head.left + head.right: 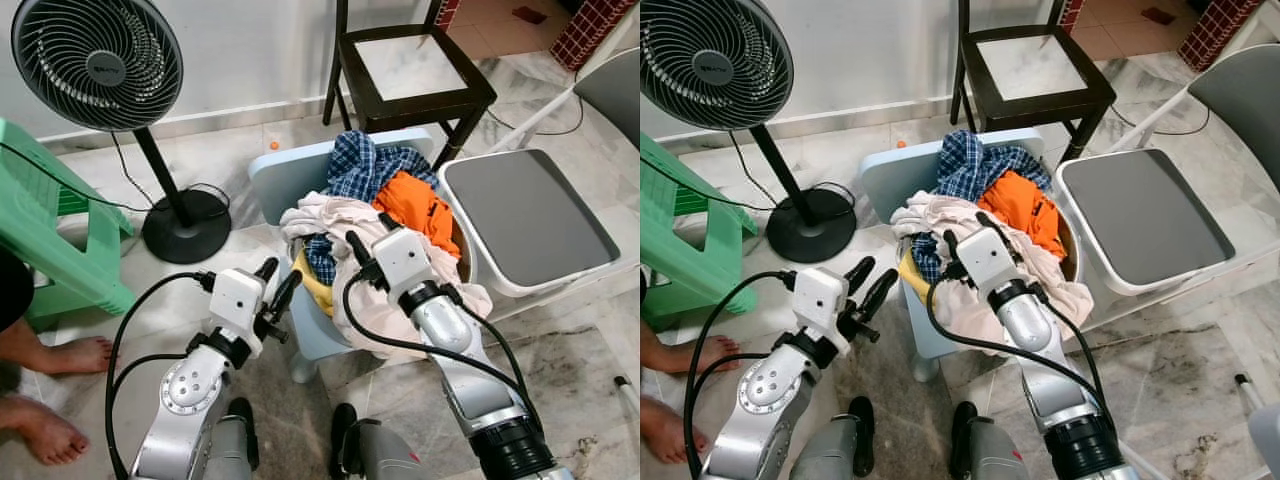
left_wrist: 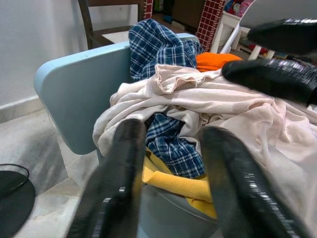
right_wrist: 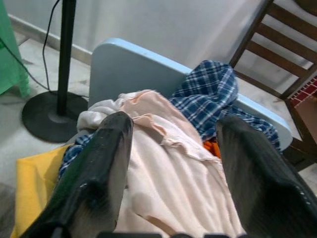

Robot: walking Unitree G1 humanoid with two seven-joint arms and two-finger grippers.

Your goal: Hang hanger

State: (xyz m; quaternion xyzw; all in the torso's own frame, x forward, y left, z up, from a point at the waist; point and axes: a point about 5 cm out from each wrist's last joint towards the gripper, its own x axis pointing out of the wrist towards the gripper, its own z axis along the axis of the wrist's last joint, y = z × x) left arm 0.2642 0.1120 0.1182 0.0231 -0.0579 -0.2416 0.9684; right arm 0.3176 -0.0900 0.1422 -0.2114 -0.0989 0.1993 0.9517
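Note:
A light blue chair stands before me, holding a tub heaped with clothes. A pale pink cloth (image 1: 325,215) lies on top, with a blue plaid shirt (image 1: 360,165), an orange garment (image 1: 415,205) and a yellow cloth (image 1: 313,287) around it. My right gripper (image 1: 369,232) is open just above the pink cloth (image 3: 163,148), one finger to either side of a fold. My left gripper (image 1: 277,280) is open at the tub's left side, pointing at the yellow cloth (image 2: 173,186) and the plaid shirt (image 2: 171,144). I can make out no hanger.
A black standing fan (image 1: 97,60) and a green plastic stool (image 1: 50,240) are on the left. A dark wooden chair (image 1: 415,65) stands behind the tub, and a white chair with a grey seat (image 1: 525,215) is at the right. A person's bare feet (image 1: 60,355) are at the left edge.

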